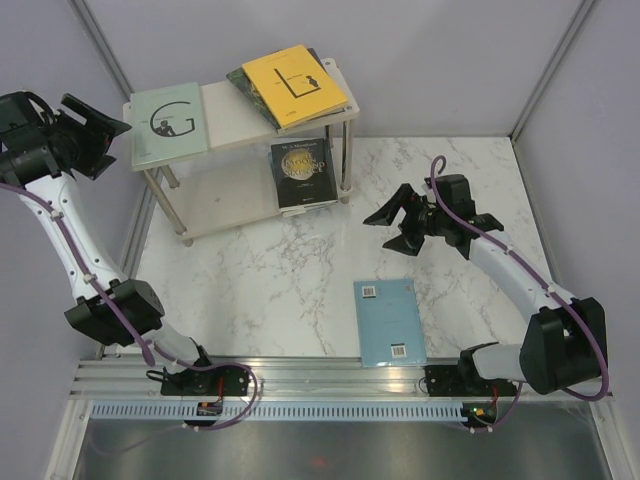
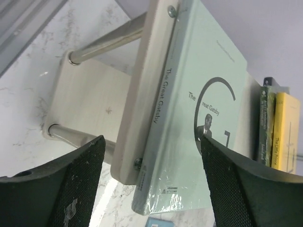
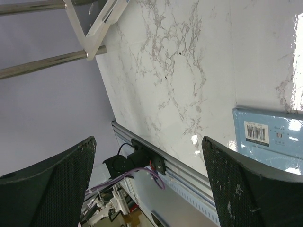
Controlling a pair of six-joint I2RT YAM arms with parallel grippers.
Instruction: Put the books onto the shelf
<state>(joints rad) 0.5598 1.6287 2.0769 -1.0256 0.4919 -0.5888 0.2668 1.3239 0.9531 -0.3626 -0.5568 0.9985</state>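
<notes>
The shelf stands at the back left. On its top board lie a pale grey-green "G" book and a yellow book stacked on a green one. A dark book with gold lettering rests on the lower board. A teal-blue book lies flat on the table near the front. My left gripper is open just left of the "G" book, with nothing between its fingers. My right gripper hangs open and empty above the table, and sees the teal-blue book.
The white marble table ends at an aluminium rail in front, where both arm bases sit. Grey walls close the back and sides. The shelf's metal legs and lower board show under the top board.
</notes>
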